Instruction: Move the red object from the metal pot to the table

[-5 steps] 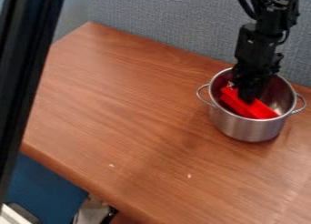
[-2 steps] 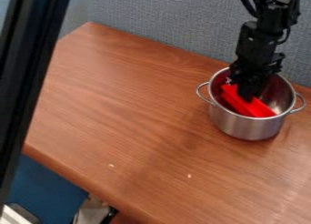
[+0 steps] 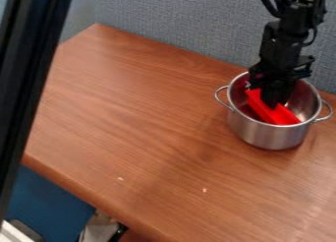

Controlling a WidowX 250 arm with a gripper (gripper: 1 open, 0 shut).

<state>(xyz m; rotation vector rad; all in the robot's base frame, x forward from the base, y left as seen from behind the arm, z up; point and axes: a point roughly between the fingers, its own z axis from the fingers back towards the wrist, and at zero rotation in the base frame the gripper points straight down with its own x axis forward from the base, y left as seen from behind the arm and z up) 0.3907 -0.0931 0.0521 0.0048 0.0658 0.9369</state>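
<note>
Wooden bench [image 3: 132,108], right: my pincer [image 3: 272,89] clamps the smooth red object [image 3: 276,110], tilted inside the metal pot [image 3: 269,133].

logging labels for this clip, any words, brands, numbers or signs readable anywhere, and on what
None can be read: the metal pot, the red object, the gripper and the table show no lettering at this size.
</note>
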